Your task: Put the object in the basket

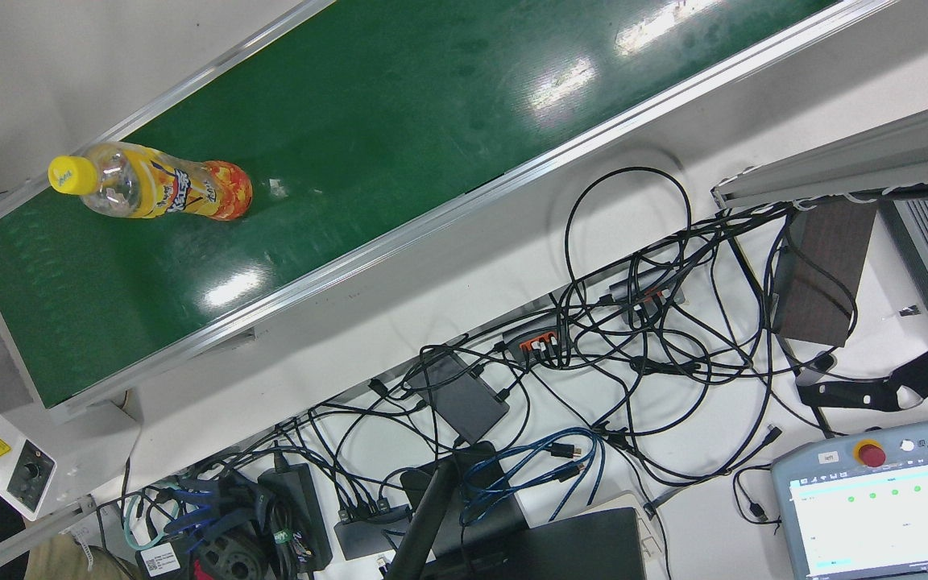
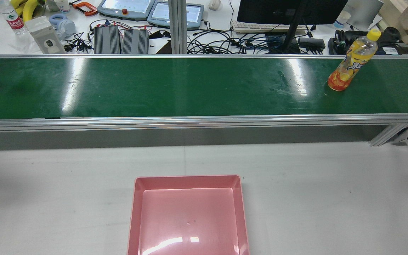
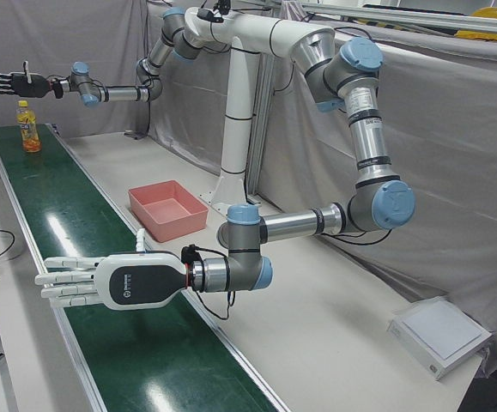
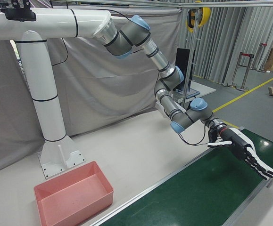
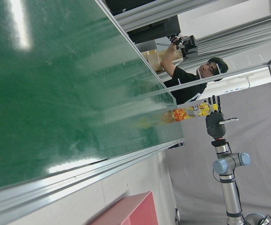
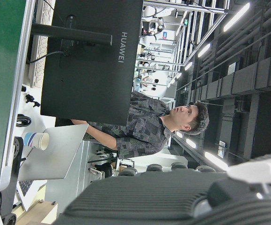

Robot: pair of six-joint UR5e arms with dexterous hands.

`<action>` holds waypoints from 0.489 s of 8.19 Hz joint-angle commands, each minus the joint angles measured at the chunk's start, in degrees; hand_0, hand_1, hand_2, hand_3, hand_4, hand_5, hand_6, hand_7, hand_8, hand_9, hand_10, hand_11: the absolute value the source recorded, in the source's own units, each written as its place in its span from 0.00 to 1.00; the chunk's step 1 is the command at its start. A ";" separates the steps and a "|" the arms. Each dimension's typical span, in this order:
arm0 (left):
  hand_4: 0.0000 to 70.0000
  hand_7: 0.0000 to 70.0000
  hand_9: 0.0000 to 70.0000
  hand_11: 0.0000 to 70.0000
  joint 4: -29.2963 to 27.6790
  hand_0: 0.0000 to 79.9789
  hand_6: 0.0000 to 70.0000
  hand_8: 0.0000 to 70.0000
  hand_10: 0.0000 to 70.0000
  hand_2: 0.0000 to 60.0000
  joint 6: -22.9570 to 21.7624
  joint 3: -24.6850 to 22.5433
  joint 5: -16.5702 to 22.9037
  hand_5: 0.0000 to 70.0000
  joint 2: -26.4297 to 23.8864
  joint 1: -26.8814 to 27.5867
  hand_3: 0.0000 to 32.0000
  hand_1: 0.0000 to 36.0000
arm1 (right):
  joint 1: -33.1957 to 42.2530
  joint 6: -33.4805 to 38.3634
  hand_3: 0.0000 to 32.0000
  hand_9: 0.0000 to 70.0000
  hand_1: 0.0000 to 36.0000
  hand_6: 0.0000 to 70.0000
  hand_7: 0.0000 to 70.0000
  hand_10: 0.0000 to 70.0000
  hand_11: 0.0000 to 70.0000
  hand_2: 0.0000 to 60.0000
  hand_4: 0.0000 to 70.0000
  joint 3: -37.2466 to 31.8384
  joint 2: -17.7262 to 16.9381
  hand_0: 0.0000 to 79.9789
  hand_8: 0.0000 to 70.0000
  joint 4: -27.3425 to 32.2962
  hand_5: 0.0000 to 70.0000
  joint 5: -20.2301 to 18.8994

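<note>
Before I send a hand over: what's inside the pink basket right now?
Nothing: the pink basket shows a bare, glossy floor. The rear view crops its near edge, so that strip is unseen. The bottle stands on the green belt.

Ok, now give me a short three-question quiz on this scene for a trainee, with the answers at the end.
1. Fill in the missing word: the pink basket on the white table holds ___.
2. Where does the bottle stand? A: in the basket. B: on the green belt. C: on the white table.
3. True or false: the right hand is shut on the bottle.

Key: 1 nothing; 2 B; 3 false, the hand is open and apart from the bottle.
</note>
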 commanded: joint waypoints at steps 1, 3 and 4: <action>0.20 0.00 0.01 0.07 0.45 0.66 0.00 0.00 0.04 0.00 -0.14 -1.22 -0.01 0.01 -0.05 0.09 0.00 0.17 | 0.00 0.00 0.00 0.00 0.00 0.00 0.00 0.00 0.00 0.00 0.00 -0.02 0.03 0.00 0.00 -0.04 0.00 0.00; 0.20 0.00 0.00 0.08 1.85 0.67 0.00 0.00 0.04 0.00 -0.40 -1.22 0.08 0.01 -0.05 0.09 0.00 0.18 | 0.00 0.00 0.00 0.00 0.00 0.00 0.00 0.00 0.00 0.00 0.00 0.06 0.03 0.00 0.00 0.05 0.00 0.00; 0.20 0.00 0.00 0.07 1.86 0.67 0.00 0.00 0.04 0.00 -0.41 -1.31 0.08 0.00 -0.05 0.09 0.00 0.17 | 0.00 0.00 0.00 0.00 0.00 0.00 0.00 0.00 0.00 0.00 0.00 0.06 0.03 0.00 0.00 0.05 0.00 0.00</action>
